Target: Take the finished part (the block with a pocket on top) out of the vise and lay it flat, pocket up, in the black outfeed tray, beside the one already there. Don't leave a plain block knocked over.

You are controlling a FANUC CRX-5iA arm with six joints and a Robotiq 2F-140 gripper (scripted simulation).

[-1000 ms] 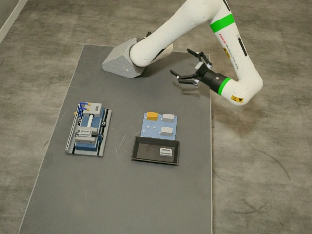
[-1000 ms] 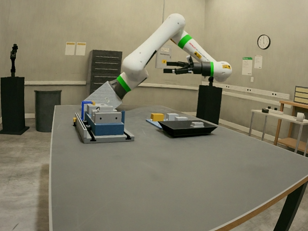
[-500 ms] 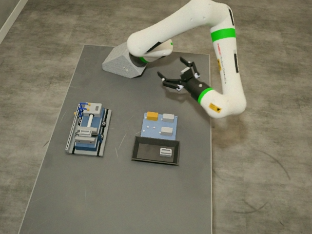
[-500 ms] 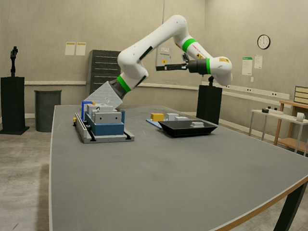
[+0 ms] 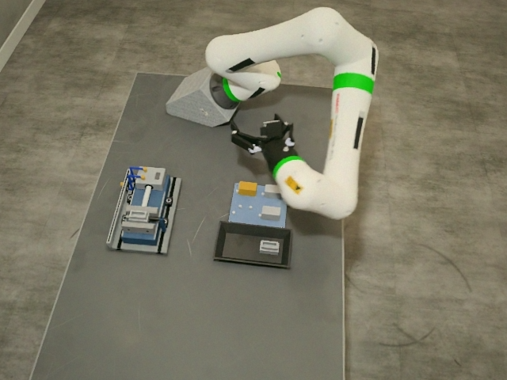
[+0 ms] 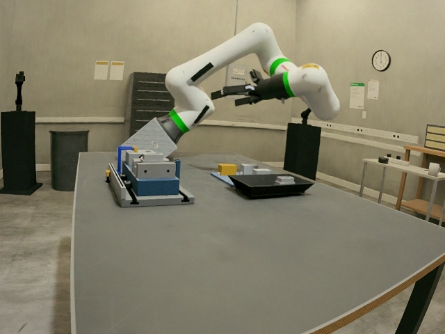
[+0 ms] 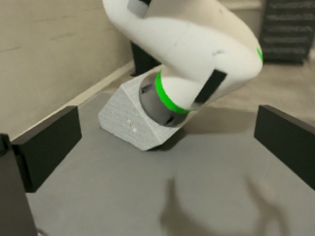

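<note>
The finished part (image 5: 137,213) (image 6: 152,156), a grey block with a pocket on top, sits clamped in the blue vise (image 5: 143,191) (image 6: 155,185) at the table's left. The black outfeed tray (image 5: 224,244) (image 6: 265,191) stands to the right of the vise and holds one pocketed part (image 5: 269,247) (image 6: 284,179) lying flat on its right side. My gripper (image 5: 249,127) (image 6: 224,99) (image 7: 167,121) is open and empty. It hangs high in the air behind the tray, pointing towards the arm's base (image 5: 196,102) (image 7: 133,123), far from the vise.
A light blue plate (image 5: 245,208) (image 6: 218,176) behind the tray carries an orange block (image 5: 247,188) (image 6: 227,168) and two plain grey blocks (image 5: 272,188) (image 5: 270,212) (image 6: 248,168), all upright. The arm's wrist hangs over the plate's right edge.
</note>
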